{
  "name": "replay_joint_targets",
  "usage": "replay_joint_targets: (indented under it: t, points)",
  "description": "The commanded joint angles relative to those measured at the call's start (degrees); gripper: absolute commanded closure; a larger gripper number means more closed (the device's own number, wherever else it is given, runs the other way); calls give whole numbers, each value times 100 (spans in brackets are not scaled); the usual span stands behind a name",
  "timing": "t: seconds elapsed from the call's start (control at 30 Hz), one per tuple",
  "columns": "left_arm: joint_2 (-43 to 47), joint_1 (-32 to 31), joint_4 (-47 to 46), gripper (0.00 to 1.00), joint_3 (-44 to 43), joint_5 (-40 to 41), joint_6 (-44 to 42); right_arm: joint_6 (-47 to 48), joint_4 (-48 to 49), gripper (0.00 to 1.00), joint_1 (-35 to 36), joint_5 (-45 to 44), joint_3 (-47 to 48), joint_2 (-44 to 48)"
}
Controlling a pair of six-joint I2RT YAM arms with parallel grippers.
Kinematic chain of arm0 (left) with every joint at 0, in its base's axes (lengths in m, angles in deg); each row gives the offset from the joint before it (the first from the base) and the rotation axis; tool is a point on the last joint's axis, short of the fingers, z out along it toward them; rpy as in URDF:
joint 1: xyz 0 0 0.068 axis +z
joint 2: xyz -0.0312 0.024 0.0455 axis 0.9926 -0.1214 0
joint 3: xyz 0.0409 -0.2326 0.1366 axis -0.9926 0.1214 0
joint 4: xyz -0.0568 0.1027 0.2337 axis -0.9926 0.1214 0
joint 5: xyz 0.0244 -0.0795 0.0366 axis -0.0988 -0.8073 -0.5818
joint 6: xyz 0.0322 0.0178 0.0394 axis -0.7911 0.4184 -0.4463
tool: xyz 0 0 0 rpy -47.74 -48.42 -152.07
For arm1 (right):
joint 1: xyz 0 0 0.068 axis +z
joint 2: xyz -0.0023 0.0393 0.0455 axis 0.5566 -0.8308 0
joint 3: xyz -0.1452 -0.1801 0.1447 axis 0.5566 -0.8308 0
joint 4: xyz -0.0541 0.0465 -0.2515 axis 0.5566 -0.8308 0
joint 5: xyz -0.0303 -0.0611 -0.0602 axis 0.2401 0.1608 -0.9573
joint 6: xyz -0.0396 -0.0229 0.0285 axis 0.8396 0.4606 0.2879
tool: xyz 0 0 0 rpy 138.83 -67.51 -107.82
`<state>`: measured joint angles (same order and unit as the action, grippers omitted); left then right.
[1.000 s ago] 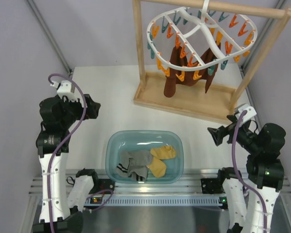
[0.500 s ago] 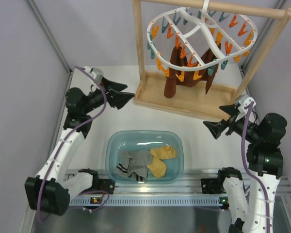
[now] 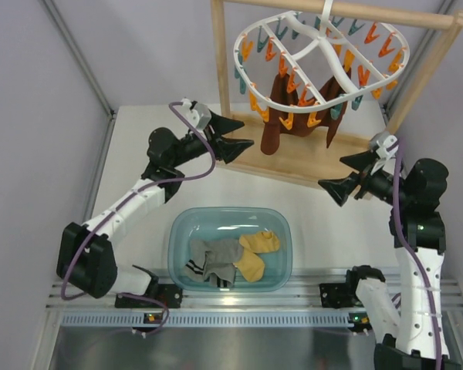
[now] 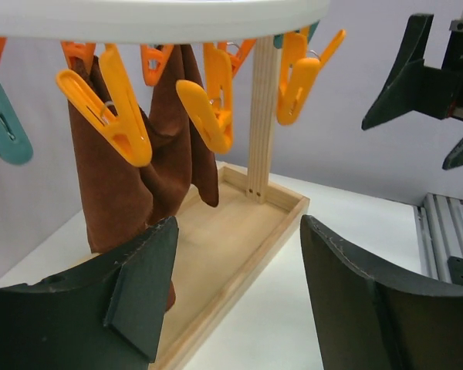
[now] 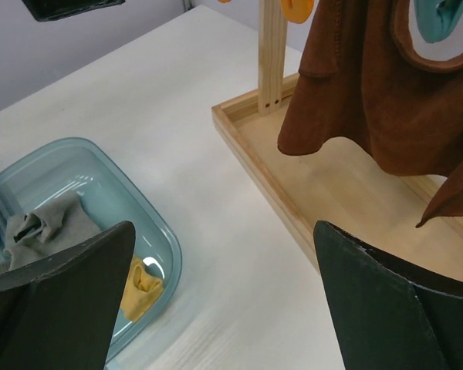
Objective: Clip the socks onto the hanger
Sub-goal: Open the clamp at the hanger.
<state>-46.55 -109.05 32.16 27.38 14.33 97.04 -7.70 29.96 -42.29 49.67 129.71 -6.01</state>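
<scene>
The socks lie heaped in a teal tub (image 3: 177, 231) at the table's near middle: two mustard-yellow socks (image 3: 256, 253) and grey socks with striped cuffs (image 3: 213, 262). From the right wrist I see a grey sock (image 5: 46, 225) and a yellow one (image 5: 143, 289). The white oval hanger (image 3: 251, 35) hangs from the wooden rack, with orange clips (image 4: 119, 116) and teal clips dangling. My left gripper (image 3: 248, 132) (image 4: 238, 223) is open and empty at the rack's left post, below the clips. My right gripper (image 3: 332, 173) (image 5: 222, 227) is open and empty near the rack's right front.
Long dark brown socks (image 3: 276, 116) (image 5: 370, 100) hang clipped on the hanger above the wooden rack's tray base (image 3: 293, 162) (image 4: 231, 239). The rack's posts (image 3: 222, 69) stand left and right. Grey walls close in on both sides.
My left arm has swung from the left side across to the rack's left post, its jaws narrowing a little. My right gripper has risen and moved forward toward the rack.
</scene>
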Motion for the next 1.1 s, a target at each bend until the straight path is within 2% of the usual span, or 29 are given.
replay_joint_targets:
  t: [0.0,0.3,0.7,0.97,1.07]
  points:
    - [-358,-79,-1104,31,-425,108,63,41,326,2,240,32,219,-57]
    - [-1351,-219,-1571,33,-1172,-23,301,261,370,2,495,-144,254,-233]
    - [-1589,-377,-1826,37,-1445,-67,318,-54,581,4,803,-416,377,-303]
    - [-1405,-404,-1483,55,-1392,-41,196,-573,1072,7,1497,-881,553,-461]
    - [-1326,-404,-1308,70,-1357,-6,108,-960,1441,10,1752,-1092,553,-575]
